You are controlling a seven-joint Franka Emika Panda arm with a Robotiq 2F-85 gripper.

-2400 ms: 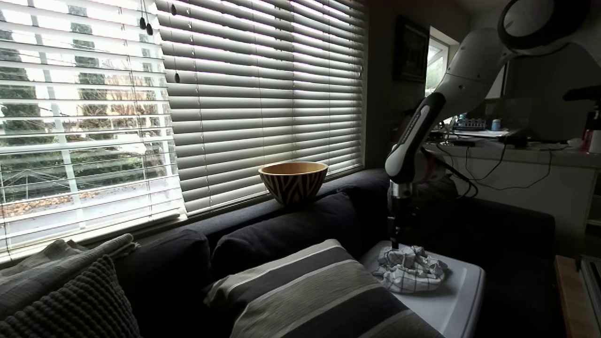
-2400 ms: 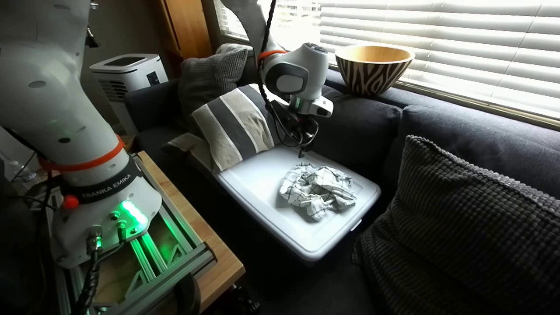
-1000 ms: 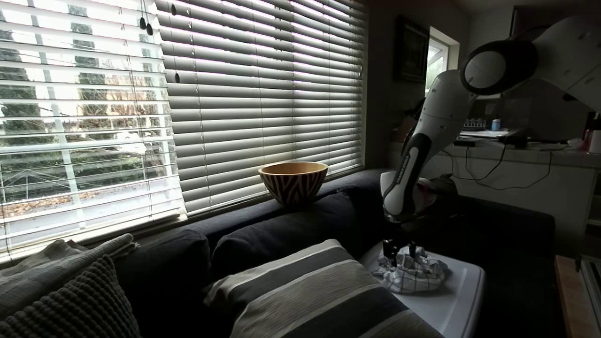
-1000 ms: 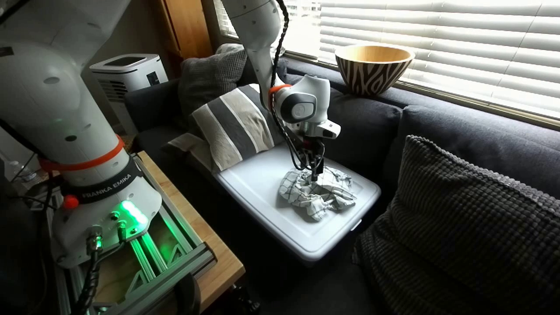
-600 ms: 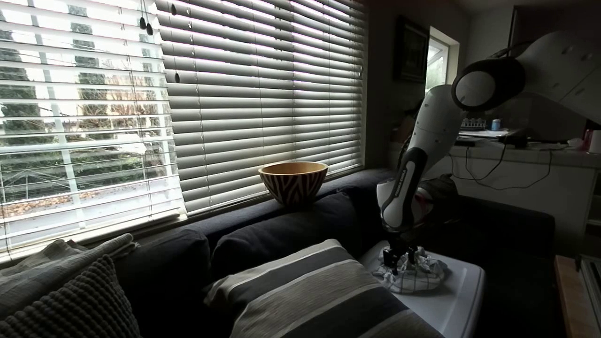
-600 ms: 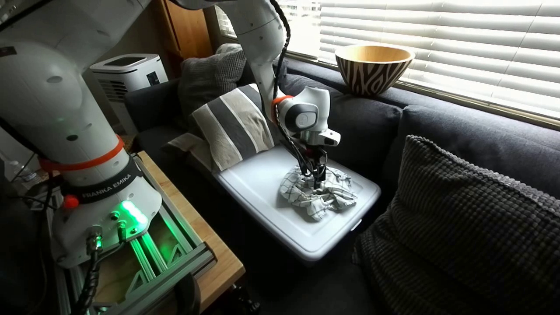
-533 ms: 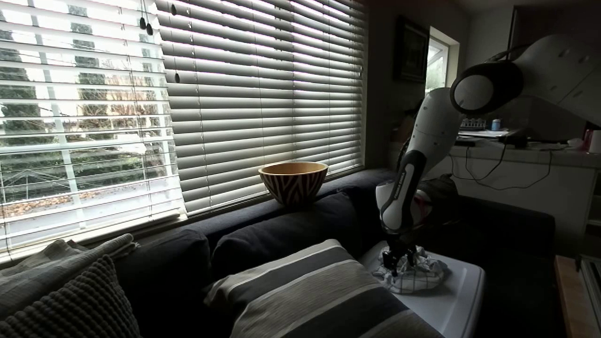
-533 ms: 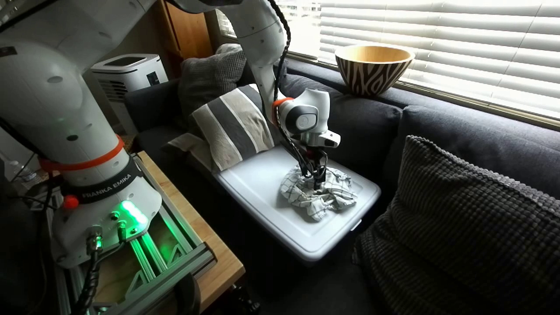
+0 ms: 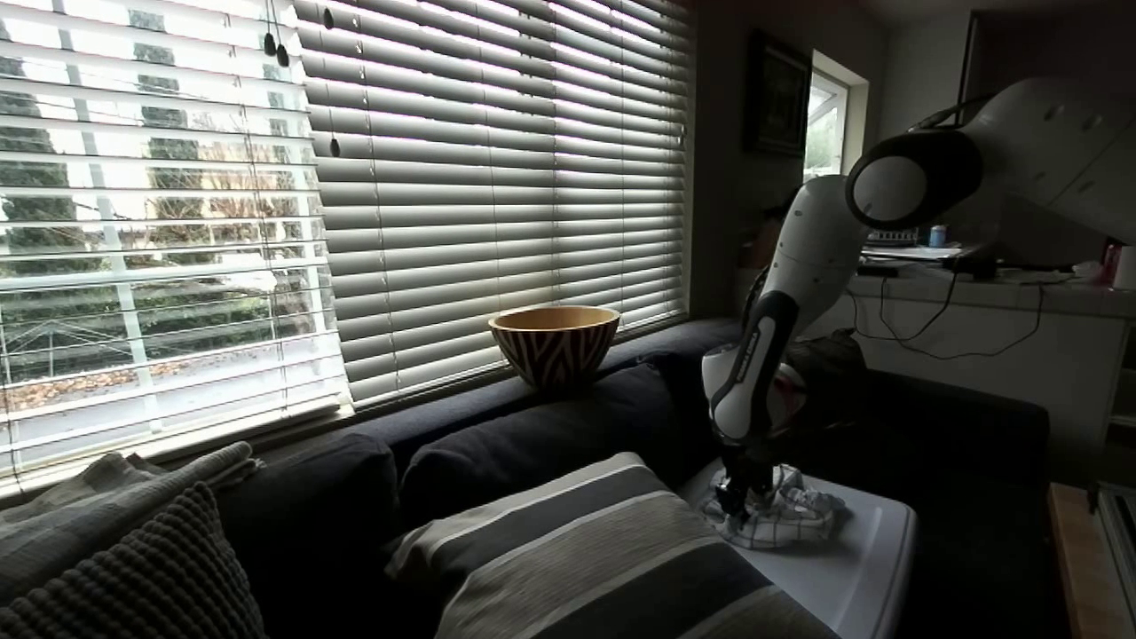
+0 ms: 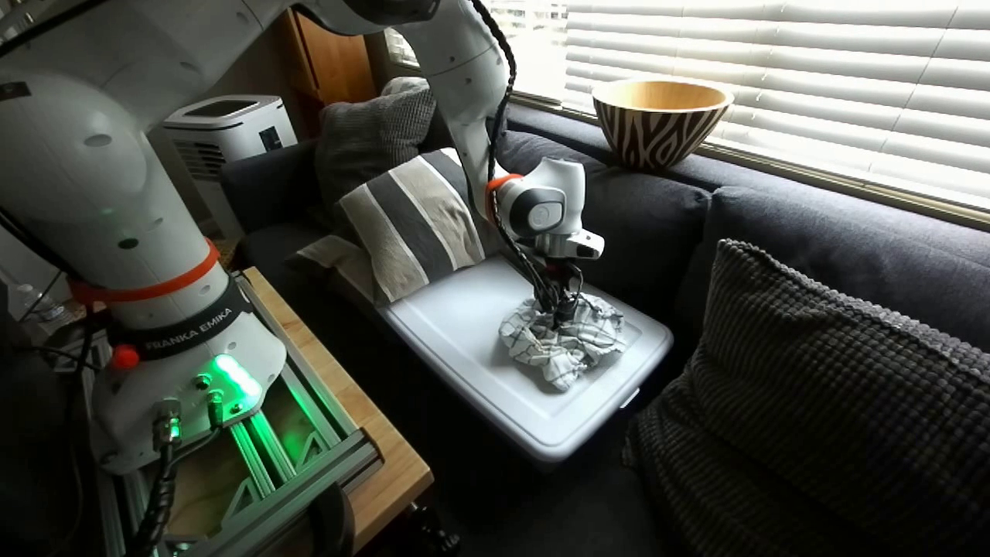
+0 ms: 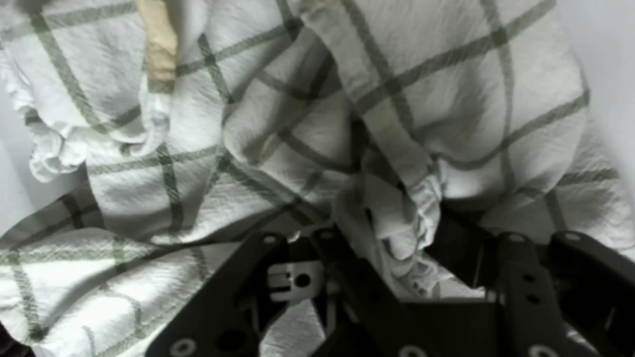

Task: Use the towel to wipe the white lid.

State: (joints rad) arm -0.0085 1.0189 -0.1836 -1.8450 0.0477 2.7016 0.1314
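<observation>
A crumpled white towel (image 10: 530,340) with dark check lines lies on the white lid (image 10: 456,333) of a storage bin, towards one end. From above, my gripper (image 10: 560,319) reaches down into the middle of the cloth, its fingertips sunk among the folds. In the wrist view, a bunched fold of the towel (image 11: 456,99) is pinched between the dark fingers of the gripper (image 11: 397,243); the tips are partly hidden by fabric. Bare patches of the lid (image 11: 603,44) show beside the cloth there.
A striped pillow (image 10: 421,220) leans over one end of the lid. A ribbed cushion (image 10: 820,371) stands close to the opposite end. A zebra-patterned bowl (image 10: 661,128) sits on the sofa back by the window. The robot's wooden-edged base (image 10: 387,456) stands in front.
The arm has come down into the towel from above. Over the last half second the fingers have drawn together, gathering the cloth inward and shifting its edges slightly.
</observation>
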